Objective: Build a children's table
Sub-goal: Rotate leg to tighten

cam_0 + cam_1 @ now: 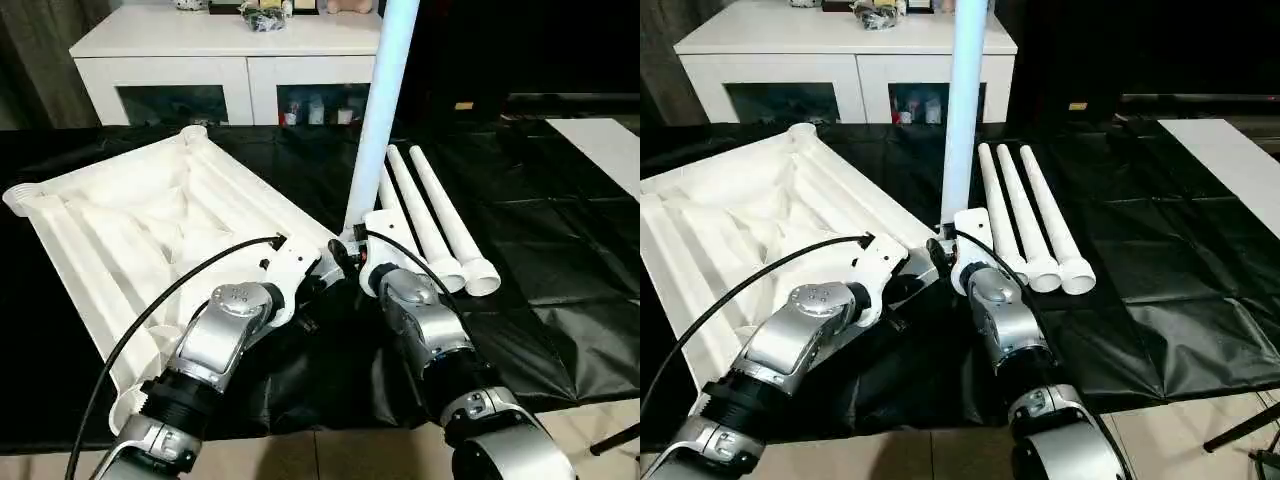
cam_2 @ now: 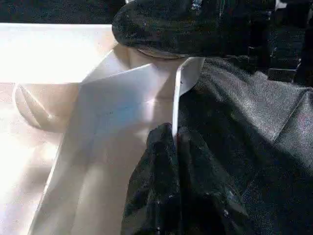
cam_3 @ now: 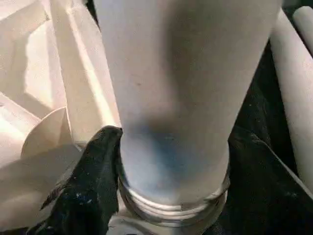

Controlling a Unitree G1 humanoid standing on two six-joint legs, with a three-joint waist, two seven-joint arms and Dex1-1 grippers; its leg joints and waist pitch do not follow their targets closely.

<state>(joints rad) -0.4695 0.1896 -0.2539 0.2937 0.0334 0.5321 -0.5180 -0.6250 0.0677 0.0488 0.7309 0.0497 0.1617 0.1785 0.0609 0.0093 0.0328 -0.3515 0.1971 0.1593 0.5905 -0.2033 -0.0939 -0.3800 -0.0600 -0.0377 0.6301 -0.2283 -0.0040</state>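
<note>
Left gripper (image 2: pixel 173 147) pinches tabletop (image 1: pixel 130 230) rim, bracing it. Right gripper (image 3: pixel 166 166) clasps upright leg (image 1: pixel 378 110) over corner socket just ahead, threading. Spare legs (image 1: pixel 1035 215) beyond.

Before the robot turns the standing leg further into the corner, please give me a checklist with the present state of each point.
1. Right end effector shut on the upright white tapered tubular leg: ok.
2. Left end effector pinches the thin rim of the white plastic ribbed tabletop: ok.
3. Leg thread fully inside the corner socket: not ok, thread rings show.
4. Leg exactly vertical: cannot tell.
5. Three spare white legs lie apart from the work: ok.
</note>
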